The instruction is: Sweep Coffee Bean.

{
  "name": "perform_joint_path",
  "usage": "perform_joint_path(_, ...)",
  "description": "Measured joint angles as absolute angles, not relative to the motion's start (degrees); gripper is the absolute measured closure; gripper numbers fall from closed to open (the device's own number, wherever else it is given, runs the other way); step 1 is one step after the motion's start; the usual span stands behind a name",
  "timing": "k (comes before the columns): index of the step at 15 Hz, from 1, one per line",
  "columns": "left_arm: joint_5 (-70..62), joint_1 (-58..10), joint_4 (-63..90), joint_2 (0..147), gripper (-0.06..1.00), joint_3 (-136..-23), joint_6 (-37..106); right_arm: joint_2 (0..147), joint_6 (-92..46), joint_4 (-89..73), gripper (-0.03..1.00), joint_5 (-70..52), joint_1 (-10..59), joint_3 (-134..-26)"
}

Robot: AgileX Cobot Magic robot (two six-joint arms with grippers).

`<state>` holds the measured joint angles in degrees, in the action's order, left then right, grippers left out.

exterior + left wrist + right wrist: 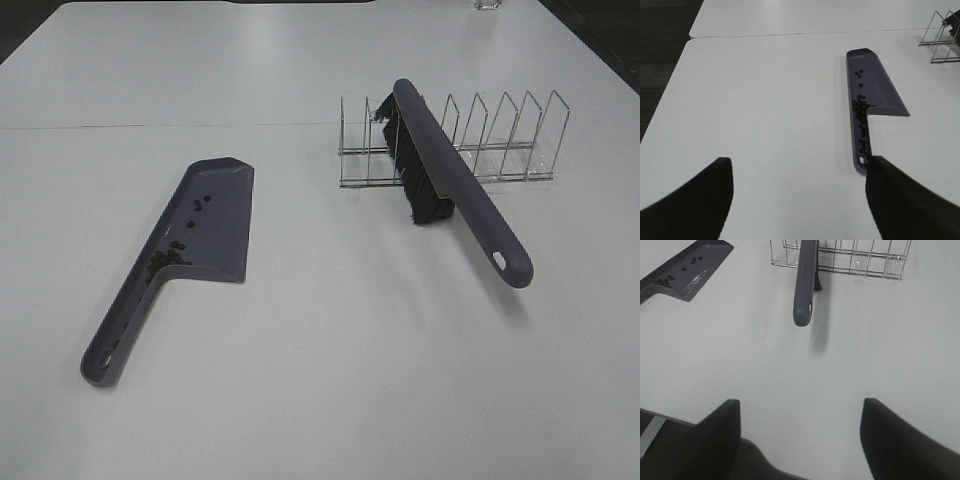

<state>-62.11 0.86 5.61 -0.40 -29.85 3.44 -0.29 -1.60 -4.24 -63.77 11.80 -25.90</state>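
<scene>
We see the coffee beans [170,258] already in the purple dustpan [215,215], mostly bunched where pan meets handle, a few further up the pan; none visible loose on the table [320,380]. The brush [455,185] leans in the wire rack [450,150], handle sticking out. Left gripper [795,200] and right gripper [800,440] both stand apart, holding nothing, each well back from its tool. We judge the risk: bumping or tilting the dustpan handle spills the beans; nudging the brush handle topples it.
</scene>
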Motion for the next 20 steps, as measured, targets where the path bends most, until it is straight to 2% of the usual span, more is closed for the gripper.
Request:
perform_joint_path(2,-62.1,3.2,5.7,-0.4,0.26,-29.9,3.4,-0.3,-1.7,-4.2,0.38,-63.8,8.4,-25.9)
perform_joint_path(6,-62.1,3.5,5.7,-0.4,0.26,-29.9,3.4,-0.3,-2.0,-3.9,0.38,-63.8,2.1,-25.9)
perform_joint_path(20,-62.1,3.5,5.7,-0.4,0.26,-29.9,3.4,-0.3,-2.0,-3.7,0.38,-63.8,2.1,-25.9)
